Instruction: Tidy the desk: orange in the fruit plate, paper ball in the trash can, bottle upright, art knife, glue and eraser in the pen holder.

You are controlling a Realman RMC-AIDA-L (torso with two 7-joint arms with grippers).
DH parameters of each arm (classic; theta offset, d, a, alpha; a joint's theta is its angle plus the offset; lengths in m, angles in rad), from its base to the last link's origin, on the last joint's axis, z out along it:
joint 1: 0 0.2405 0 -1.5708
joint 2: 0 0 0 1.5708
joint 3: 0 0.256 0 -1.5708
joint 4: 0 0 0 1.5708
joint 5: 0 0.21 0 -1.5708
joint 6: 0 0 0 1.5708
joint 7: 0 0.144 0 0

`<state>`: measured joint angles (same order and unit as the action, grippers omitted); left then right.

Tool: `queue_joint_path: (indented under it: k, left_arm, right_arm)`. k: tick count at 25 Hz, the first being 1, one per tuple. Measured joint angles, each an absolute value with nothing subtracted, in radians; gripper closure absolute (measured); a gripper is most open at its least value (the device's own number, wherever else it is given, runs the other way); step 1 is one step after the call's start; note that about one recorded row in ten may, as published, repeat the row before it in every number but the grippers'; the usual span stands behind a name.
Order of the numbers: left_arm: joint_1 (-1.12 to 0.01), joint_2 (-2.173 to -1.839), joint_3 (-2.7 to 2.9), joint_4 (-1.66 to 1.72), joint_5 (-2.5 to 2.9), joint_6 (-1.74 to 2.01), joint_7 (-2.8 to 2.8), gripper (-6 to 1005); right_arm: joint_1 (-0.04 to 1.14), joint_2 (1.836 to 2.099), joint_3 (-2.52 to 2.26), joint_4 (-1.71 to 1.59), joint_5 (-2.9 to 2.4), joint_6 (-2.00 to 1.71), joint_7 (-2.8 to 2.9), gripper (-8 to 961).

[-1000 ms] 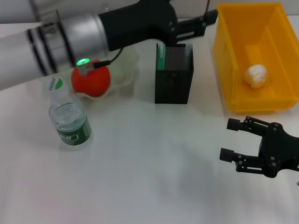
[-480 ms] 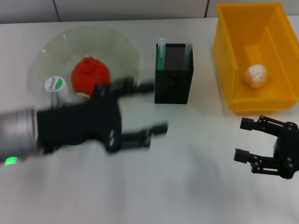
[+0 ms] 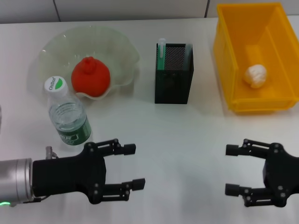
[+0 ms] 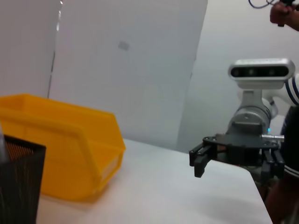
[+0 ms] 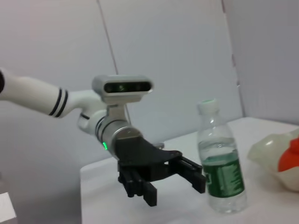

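The orange [image 3: 91,77] lies in the glass fruit plate [image 3: 117,51] at the back left. The clear bottle [image 3: 67,114] with a green label stands upright in front of the plate; it also shows in the right wrist view [image 5: 219,163]. The black mesh pen holder [image 3: 174,73] stands mid-table with a green-capped item in it. The white paper ball [image 3: 255,76] lies in the yellow bin [image 3: 233,60]. My left gripper [image 3: 133,165] is open and empty at the front left. My right gripper [image 3: 230,169] is open and empty at the front right.
The yellow bin [image 4: 70,144] and pen holder [image 4: 16,184] show in the left wrist view, with my right gripper [image 4: 201,156] beyond. The right wrist view shows my left gripper [image 5: 198,175] beside the bottle.
My left arm has pulled back from over the pen holder, down across the table to the front left. My right gripper has moved nearer the front edge.
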<state>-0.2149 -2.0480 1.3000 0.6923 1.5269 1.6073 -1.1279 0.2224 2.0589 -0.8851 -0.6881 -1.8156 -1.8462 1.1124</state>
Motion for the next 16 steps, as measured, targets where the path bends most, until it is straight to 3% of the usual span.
queue_joint_path:
  k: [16]
  left_arm:
    - [-0.234,-2.055,1.300,0.675,1.558,1.611,-1.117,213]
  right_arm:
    - [0.228,2.073,-0.884,-0.691,-1.826,-1.840,1.113,113]
